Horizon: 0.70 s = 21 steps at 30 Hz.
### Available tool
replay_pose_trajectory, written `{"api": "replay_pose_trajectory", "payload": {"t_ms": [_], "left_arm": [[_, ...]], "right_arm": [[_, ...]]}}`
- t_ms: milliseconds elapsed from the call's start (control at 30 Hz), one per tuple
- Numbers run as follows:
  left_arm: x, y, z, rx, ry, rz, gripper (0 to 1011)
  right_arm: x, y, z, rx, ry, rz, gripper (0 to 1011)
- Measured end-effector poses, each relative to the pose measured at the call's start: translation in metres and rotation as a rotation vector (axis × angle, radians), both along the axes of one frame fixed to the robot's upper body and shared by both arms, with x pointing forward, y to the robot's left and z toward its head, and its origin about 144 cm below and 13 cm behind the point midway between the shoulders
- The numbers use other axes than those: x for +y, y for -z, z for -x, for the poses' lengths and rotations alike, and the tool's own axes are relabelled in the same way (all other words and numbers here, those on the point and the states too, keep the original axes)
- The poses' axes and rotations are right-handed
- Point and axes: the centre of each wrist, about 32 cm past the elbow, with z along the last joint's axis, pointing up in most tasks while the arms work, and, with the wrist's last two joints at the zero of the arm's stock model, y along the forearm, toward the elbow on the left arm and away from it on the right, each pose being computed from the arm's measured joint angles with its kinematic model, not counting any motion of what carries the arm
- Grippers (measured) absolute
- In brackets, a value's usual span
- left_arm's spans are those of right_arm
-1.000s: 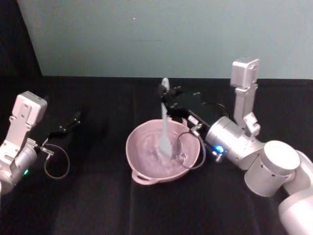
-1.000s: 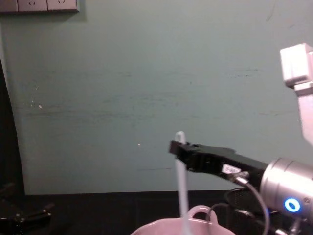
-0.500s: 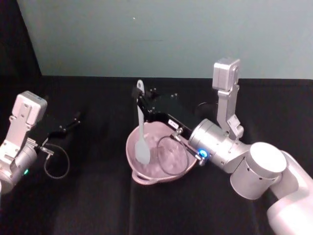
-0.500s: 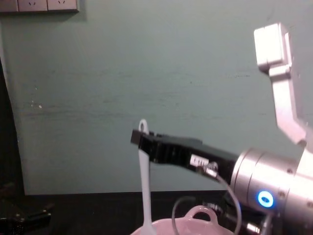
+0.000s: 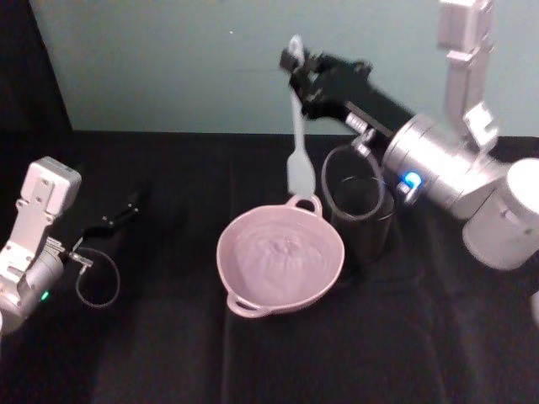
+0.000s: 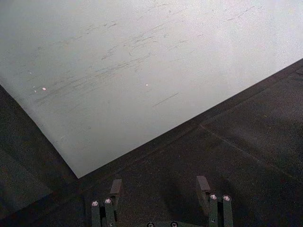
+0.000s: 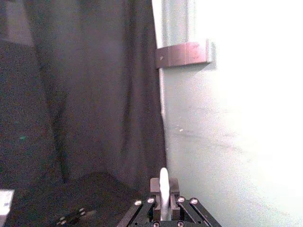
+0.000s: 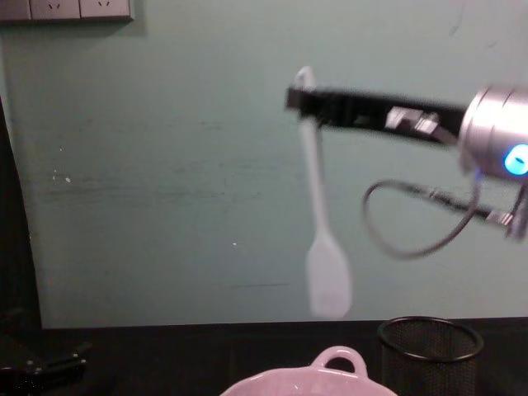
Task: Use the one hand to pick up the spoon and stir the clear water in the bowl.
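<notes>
Clamped on the spoon (image 5: 295, 126) handle, the right gripper (image 5: 300, 77) hangs upper centre, blade above the bowl (image 5: 280, 257) at lower centre. Swinging could fling drips or clip the mesh cup (image 5: 360, 215).

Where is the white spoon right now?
The spoon hangs blade down in the air, held near its handle end by the right gripper, above and just behind the pink bowl, beside the mesh cup.

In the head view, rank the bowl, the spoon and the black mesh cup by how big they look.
1. Bowl, clearly widest.
2 and 3. Unsure: the spoon, hanging from the right pincer, is longer but slim and raised nearer the camera; the black mesh cup looks bulkier.
</notes>
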Motion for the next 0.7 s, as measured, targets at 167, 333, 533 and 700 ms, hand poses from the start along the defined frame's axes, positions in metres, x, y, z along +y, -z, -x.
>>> {"api": "replay_pose_trajectory", "payload": {"t_ms": [167,333,533,700], "left_arm": [[0.000,0.000,0.000,0.000,0.000,0.000,1011],[0.000,0.000,0.000,0.000,0.000,0.000,1011],[0.000,0.000,0.000,0.000,0.000,0.000,1011],[0.000,0.000,0.000,0.000,0.000,0.000,1011]], "right_arm": [[-0.021,-0.019,0.000,-0.018,0.052,0.013,110],[-0.041,-0.027,0.001,-0.020,0.106,0.016,110],[-0.053,-0.017,0.001,0.005,0.140,0.012,110],[-0.058,0.002,-0.001,0.050,0.154,0.001,110]]}}
